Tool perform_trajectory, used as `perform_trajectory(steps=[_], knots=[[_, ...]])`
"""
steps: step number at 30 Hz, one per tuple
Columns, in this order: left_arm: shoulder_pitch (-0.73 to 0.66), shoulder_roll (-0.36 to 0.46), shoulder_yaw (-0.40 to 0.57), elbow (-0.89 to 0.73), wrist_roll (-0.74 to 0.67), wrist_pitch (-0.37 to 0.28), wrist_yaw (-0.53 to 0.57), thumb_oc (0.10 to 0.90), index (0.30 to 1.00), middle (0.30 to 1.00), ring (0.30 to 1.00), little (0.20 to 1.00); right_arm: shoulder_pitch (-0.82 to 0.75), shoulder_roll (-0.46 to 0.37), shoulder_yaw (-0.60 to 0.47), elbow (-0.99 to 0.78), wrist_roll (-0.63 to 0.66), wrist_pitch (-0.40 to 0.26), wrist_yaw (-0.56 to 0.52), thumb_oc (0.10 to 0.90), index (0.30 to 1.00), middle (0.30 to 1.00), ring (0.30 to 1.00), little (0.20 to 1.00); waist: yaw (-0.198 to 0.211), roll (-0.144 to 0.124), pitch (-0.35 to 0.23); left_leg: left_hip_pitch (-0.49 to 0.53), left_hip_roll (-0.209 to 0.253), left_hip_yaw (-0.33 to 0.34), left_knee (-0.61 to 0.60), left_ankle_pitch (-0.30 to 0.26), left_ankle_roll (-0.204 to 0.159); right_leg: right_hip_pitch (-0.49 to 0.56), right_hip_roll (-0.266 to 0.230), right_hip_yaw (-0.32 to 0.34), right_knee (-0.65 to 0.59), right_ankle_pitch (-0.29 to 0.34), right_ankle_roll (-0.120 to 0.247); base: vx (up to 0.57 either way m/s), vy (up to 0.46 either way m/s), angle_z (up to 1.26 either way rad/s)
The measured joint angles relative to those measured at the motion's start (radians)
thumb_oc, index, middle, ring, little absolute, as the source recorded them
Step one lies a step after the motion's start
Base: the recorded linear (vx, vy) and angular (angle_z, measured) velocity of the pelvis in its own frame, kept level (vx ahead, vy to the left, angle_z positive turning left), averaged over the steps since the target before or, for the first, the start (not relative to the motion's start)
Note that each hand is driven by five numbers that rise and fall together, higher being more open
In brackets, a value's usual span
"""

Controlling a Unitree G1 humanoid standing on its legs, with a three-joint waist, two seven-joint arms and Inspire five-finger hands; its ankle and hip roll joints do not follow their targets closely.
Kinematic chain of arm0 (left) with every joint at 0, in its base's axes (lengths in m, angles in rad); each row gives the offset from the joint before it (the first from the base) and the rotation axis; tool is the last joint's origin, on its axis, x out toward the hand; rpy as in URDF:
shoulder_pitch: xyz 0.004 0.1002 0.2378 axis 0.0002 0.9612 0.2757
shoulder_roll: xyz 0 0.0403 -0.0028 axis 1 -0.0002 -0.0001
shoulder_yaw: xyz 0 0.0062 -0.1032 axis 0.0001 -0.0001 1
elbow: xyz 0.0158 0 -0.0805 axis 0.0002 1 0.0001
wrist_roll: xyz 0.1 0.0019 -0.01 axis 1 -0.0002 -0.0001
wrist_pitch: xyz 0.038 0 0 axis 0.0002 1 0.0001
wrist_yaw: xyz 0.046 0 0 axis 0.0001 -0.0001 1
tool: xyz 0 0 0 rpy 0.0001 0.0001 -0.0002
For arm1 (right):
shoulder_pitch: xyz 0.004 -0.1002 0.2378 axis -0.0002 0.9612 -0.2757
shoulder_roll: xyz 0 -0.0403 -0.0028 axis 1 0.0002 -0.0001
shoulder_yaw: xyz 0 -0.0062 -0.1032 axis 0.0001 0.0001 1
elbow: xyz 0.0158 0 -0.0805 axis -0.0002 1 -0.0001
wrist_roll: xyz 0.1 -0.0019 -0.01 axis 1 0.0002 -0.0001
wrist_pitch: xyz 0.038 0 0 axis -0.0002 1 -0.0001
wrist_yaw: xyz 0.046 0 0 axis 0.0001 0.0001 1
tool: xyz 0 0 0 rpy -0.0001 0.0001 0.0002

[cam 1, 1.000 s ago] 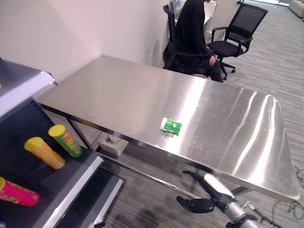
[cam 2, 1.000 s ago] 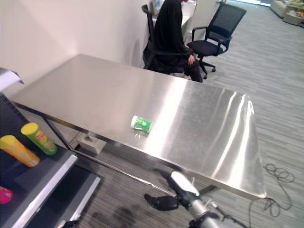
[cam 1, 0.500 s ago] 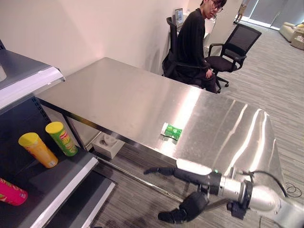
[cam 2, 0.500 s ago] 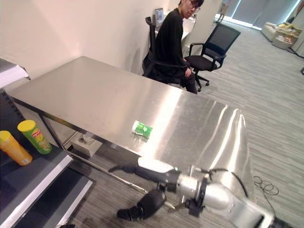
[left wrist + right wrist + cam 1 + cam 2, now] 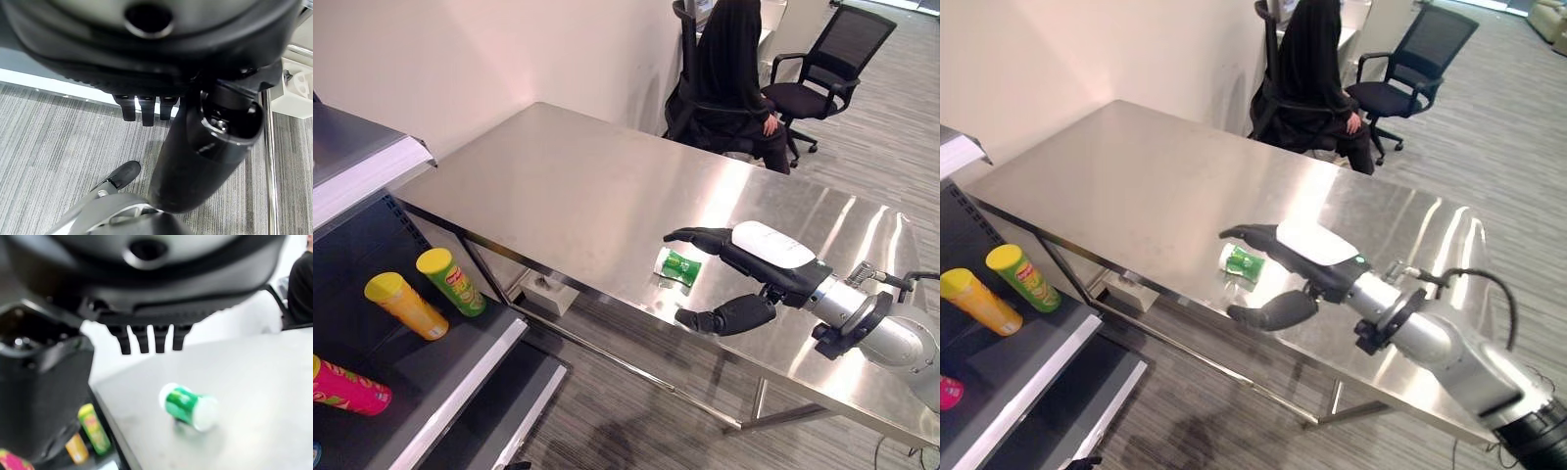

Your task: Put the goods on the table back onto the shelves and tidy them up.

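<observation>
Now, starting at the left, we see the shelf [image 5: 460,377], a dark metal tray with a pale front lip, holding a pink tube [image 5: 347,387], a yellow tube [image 5: 404,305] and a green tube [image 5: 451,282], all slim cylinders with coloured caps, standing upright. Our left hand [image 5: 146,105] shows in its wrist view hanging low over the striped grey carpet, fingers [image 5: 143,107] relaxed and holding nothing. Moving right, the steel surface [image 5: 568,186] is smooth and brushed, throwing back bright glare. Near its front edge lies the one item left on it, a small green can [image 5: 678,266] with white ends, a short glossy cylinder resting on its side, its long axis running roughly across the surface, parallel to that front edge. Our right hand [image 5: 734,269] hovers over and just beside it, coming in from the right: the fingers [image 5: 695,237] reach out straight past the can's far side, the thumb [image 5: 720,317] hangs out beyond the front edge on the near side, spread wide and gripping nothing. We judge the can sits just left of the palm, between fingers and thumb but lower, so this hand is clearly the nearer one. Behind, a person [image 5: 729,69] sits in an office chair.
</observation>
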Motion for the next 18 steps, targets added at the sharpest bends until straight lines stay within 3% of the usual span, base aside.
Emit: perform_trajectory(steps=[3,8,9,14,18], knots=[[0.002,0.0,-0.001,-0.002,-0.001,-0.001,-0.002,0.8,0.9,0.9,0.9,0.9,-0.141,-0.02,0.14,0.016,0.003,0.002,0.024,0.8,0.9,0.9,0.9,0.9,0.005,-0.004,0.002,0.002,0.0,-0.002,0.0,0.0,0.0,0.006,0.0,-0.002,-0.001,0.0,0.0,0.01,-0.01,0.04],[-0.003,0.005,0.0,-0.003,-0.001,-0.001,-0.004,0.8,0.9,0.9,0.9,0.9,-0.274,-0.018,0.225,0.017,0.008,-0.003,0.027,0.8,0.9,0.9,0.9,0.9,0.017,-0.013,0.006,0.014,-0.001,-0.003,0.0,0.0,0.0,0.02,-0.001,-0.003,0.0,0.0,0.0,0.01,-0.008,0.04],[-0.003,0.011,-0.001,-0.001,-0.002,-0.001,-0.007,0.8,0.9,0.9,0.9,0.9,-0.361,-0.018,0.275,0.035,0.01,-0.003,0.041,0.8,0.9,0.9,0.9,0.9,0.024,-0.02,0.006,0.02,-0.002,-0.004,0.0,0.0,0.0,0.029,-0.002,-0.003,0.0,0.0,0.0,0.01,-0.018,0.1],[-0.006,0.021,0.003,-0.002,-0.004,-0.002,-0.017,0.8,0.9,0.9,0.9,0.9,-0.429,-0.014,0.343,0.061,0.019,-0.001,0.054,0.8,0.9,0.9,0.9,0.9,0.028,-0.031,0.004,0.018,-0.003,-0.005,0.011,0.0,0.0,0.036,-0.004,-0.004,0.0,0.0,0.0,0.01,-0.01,0.05],[-0.008,0.039,0.003,0.0,-0.006,-0.002,-0.017,0.8,0.9,0.9,0.9,0.9,-0.427,-0.013,0.356,0.09,0.019,0.003,0.067,0.8,0.9,0.9,0.9,0.9,0.031,-0.055,-0.002,0.012,0.005,-0.005,0.077,0.0,-0.001,0.07,-0.007,-0.014,0.004,0.002,-0.004,0.02,-0.011,0.09]])
